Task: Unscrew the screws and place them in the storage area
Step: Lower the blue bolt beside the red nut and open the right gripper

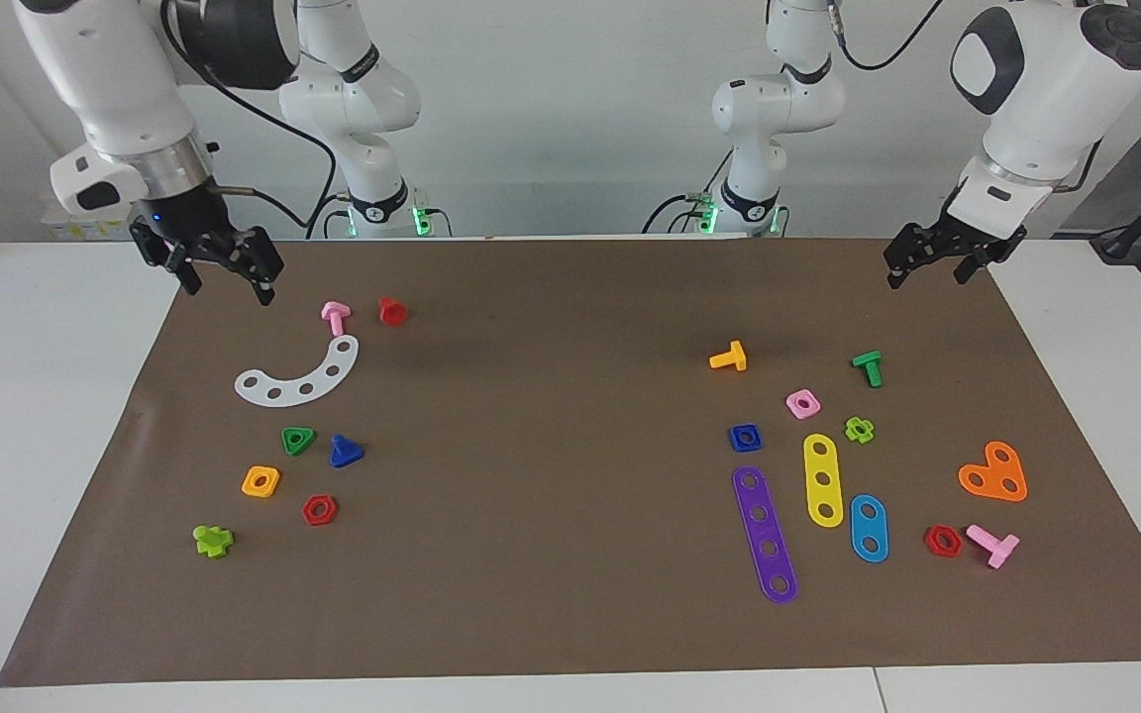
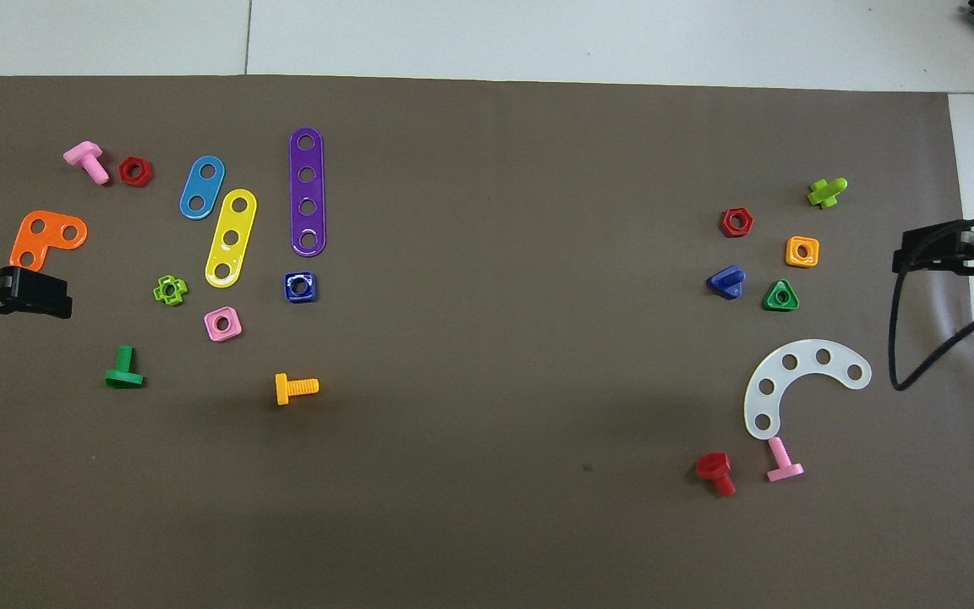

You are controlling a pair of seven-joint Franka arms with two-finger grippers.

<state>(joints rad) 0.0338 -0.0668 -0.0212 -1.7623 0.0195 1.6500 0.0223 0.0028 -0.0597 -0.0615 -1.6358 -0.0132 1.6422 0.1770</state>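
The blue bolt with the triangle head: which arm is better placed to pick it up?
Probably the right arm. The blue bolt lies at its end of the mat, and the right gripper hangs open there; the left gripper is across the table.

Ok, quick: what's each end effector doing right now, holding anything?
Left end effector: open, empty, over the mat's side edge.
Right end effector: open, empty, over the mat's opposite side edge.

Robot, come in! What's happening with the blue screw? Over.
Left gripper and right gripper open, empty, raised over mat side edges. Blue screw lies loose beside green triangle nut. Nothing blocking.
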